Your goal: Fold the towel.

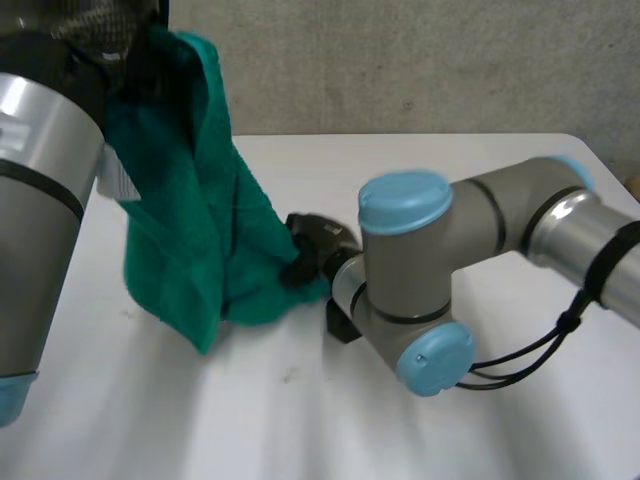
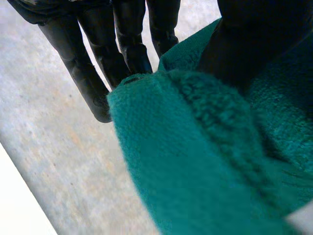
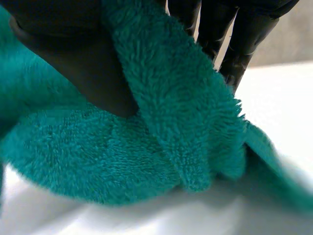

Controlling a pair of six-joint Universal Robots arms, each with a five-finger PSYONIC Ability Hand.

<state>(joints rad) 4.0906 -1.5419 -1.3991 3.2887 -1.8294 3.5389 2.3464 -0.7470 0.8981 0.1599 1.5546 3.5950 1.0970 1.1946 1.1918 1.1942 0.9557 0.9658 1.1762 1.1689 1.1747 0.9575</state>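
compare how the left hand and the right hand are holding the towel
The left hand is raised high, pinching the towel by its top end; the right hand is low by the table, at the towel's bottom edge. The left hand's fingers run straight along the cloth; the right hand's thumb presses a thick fold against its fingers. Both are black and shut on the towel.

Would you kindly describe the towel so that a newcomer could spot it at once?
Start at the white table. Above its left part the towel hangs from the raised left hand, pinched low down by the right hand. It is the only green, fluffy thing there.
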